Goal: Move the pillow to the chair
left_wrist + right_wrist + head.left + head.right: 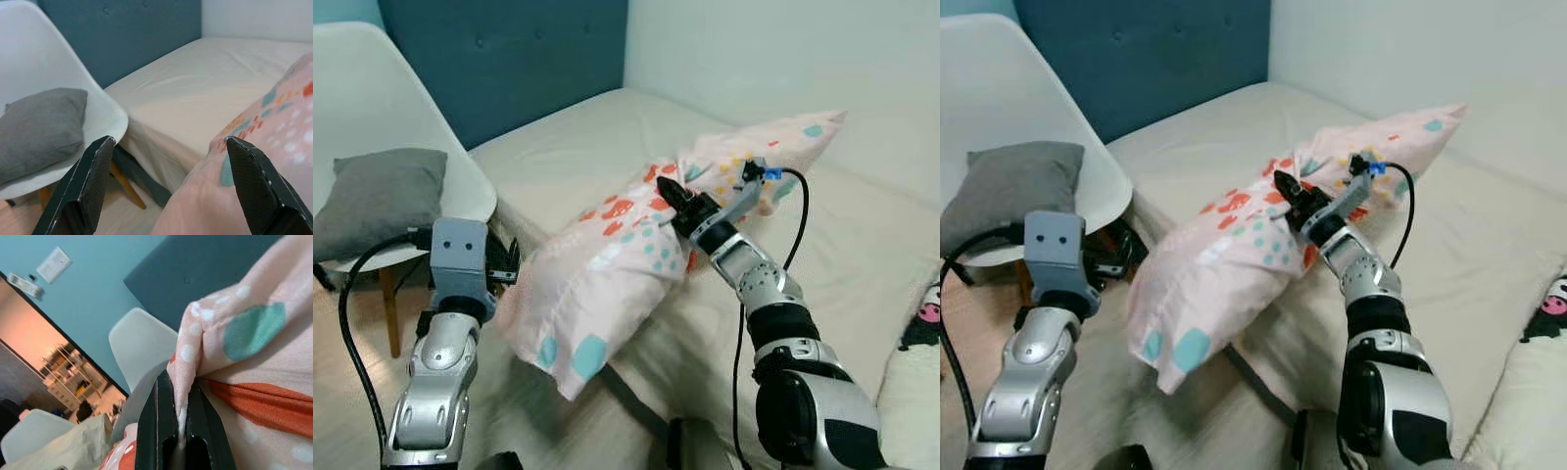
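Observation:
A long pink pillow [636, 264] with red and teal spots is held up above the bed's near corner, one end hanging past the edge. My right gripper [672, 198] is shut on a fold of the pillow [230, 362] near its middle, the cloth pinched between the fingers [157, 431]. My left gripper [166, 166] is open beside the pillow's lower end [264, 161], its fingers [93, 176] wide apart with nothing between them. The white chair [372, 108] stands at the left with a grey cushion [382, 196] on its seat.
The beige bed [607, 137] runs from the dark blue headboard [509, 49] toward the right. A white plush with black and pink marks [925, 323] lies at the right edge. Wooden floor [352, 352] shows below the chair.

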### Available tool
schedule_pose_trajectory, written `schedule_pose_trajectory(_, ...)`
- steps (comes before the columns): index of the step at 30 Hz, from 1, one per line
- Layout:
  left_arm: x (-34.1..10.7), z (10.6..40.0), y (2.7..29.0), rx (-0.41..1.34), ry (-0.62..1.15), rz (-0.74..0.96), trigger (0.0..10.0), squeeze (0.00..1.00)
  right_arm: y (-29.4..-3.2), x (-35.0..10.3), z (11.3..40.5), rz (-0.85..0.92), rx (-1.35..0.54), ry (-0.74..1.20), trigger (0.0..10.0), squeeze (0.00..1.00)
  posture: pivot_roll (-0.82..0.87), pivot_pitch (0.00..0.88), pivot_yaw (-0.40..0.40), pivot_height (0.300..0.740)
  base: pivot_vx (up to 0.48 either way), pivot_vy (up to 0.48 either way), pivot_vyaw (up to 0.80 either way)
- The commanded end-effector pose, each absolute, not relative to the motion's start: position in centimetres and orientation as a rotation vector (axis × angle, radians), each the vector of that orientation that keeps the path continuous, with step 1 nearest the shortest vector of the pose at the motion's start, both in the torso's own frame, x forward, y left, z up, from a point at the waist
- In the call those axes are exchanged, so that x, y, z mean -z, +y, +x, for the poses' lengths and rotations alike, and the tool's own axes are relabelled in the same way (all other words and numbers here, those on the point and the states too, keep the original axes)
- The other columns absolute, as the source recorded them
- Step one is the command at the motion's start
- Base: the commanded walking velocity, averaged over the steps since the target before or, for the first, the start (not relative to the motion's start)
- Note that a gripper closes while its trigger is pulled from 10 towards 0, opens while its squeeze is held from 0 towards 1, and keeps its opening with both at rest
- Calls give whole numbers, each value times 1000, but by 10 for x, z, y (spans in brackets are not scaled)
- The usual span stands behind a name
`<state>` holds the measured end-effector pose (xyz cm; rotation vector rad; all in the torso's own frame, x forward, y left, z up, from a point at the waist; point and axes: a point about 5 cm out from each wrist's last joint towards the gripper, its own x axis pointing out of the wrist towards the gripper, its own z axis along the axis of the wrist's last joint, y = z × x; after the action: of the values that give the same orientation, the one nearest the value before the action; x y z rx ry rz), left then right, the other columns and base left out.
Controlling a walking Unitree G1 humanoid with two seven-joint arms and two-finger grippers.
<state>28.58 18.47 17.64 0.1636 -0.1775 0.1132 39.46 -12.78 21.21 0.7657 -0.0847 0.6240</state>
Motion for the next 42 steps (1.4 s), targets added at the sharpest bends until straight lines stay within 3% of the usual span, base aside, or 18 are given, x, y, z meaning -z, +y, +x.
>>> schedule_pose_trajectory(1, -173, 288, 180, -112, -170, 165, 10000, 0, -121, -243, 397, 777, -673, -194, 0, 0, 41, 0, -72, 480, 0, 0, 0)
schedule_pose_trajectory(6, -169, 291, 174, -106, -148, 176, 10000, 0, -112, -245, 395, 787, -698, -200, 0, 0, 40, 0, -68, 500, -54, 0, 0)
schedule_pose_trajectory(13, -164, 292, 170, -108, -128, 182, 10000, 0, -106, -241, 393, 801, -707, -192, 0, 0, 44, 0, -68, 525, -480, 0, 0)
schedule_pose_trajectory(42, -161, 292, 166, -81, -152, 205, 10000, 0, -99, -238, 391, 815, -719, -184, 0, 0, 44, 0, -62, 620, 0, 0, 0)
